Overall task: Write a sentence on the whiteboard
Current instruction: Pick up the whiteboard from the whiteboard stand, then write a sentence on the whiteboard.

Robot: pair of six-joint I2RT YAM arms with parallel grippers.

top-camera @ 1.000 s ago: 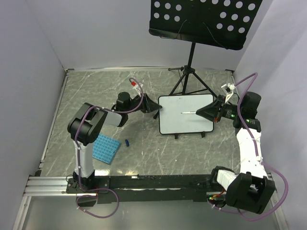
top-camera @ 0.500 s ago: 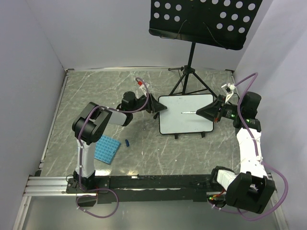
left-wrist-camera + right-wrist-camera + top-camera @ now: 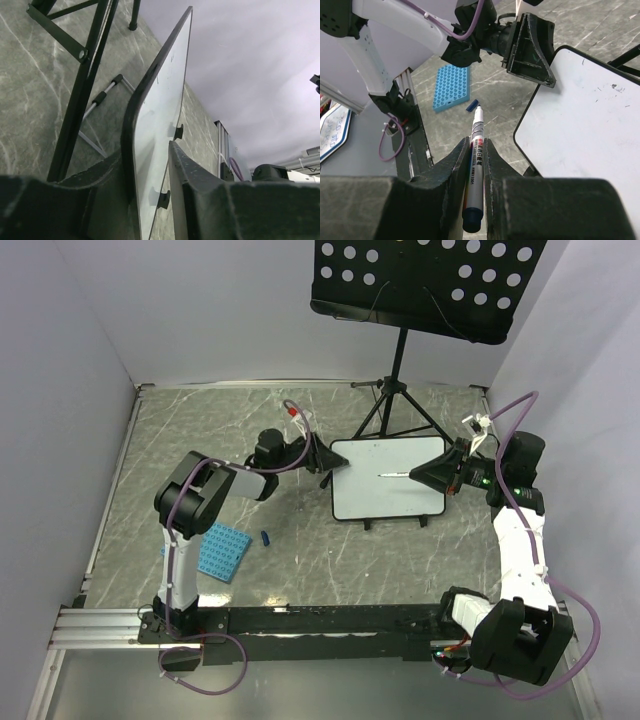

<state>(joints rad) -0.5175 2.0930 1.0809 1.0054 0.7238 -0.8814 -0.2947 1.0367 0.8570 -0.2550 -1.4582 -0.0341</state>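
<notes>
The whiteboard [image 3: 388,490] stands on its short feet mid-table, and its face is blank, with no blue sentence showing. My left gripper [image 3: 328,462] is at the board's left edge. In the left wrist view its jaws [image 3: 150,150] stand close on either side of the whiteboard's rim [image 3: 165,90], closing on it. My right gripper [image 3: 418,476] is shut on a white marker [image 3: 392,474] that points left over the board's face. Whether the tip touches cannot be told. The right wrist view shows the marker [image 3: 478,122] uncapped in the right gripper [image 3: 476,145] beside the whiteboard [image 3: 590,115].
A black music stand's tray [image 3: 430,280] hangs over the back and its tripod legs [image 3: 395,410] stand just behind the board. A blue studded plate [image 3: 222,550] and a small blue cap [image 3: 265,537] lie front left. Walls enclose the table.
My left gripper has moved right, from beside the board onto its left edge. The right arm and marker have not moved.
</notes>
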